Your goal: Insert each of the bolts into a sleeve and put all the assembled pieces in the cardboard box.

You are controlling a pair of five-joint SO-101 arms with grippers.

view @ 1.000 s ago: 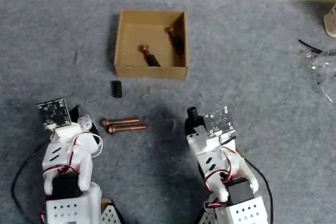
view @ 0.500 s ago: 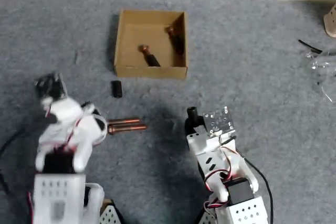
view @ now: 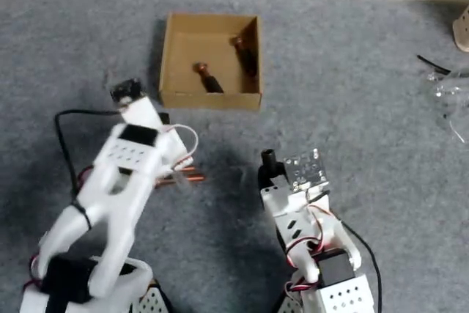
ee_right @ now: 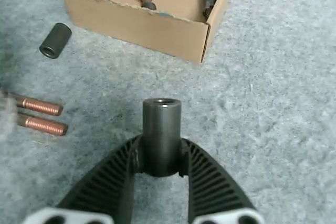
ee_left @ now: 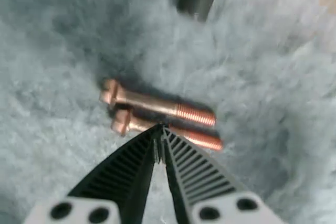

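Observation:
Two copper bolts [ee_left: 157, 106] [ee_left: 197, 137] lie side by side on the grey felt. My left gripper [ee_left: 159, 132] is shut and holds nothing; its tips hover right above the nearer bolt. From above, the left arm covers part of the bolts [view: 189, 174]. A loose black sleeve [ee_right: 55, 39] lies between the bolts and the cardboard box [view: 209, 99]. My right gripper [ee_right: 161, 156] is shut on a second black sleeve [ee_right: 161, 129], held upright, open end up, to the right of the bolts [ee_right: 42, 107]. Inside the box lie two assembled pieces [view: 209, 77] [view: 245, 53].
Black cables and clear plastic [view: 447, 86] lie at the far right, with a pale object [view: 462, 27] at the edge. Open felt surrounds the box and lies between the two arms.
The left arm has swung forward from its near-left position to over the two bolts, now covering part of them. The right arm and its sleeve have kept still.

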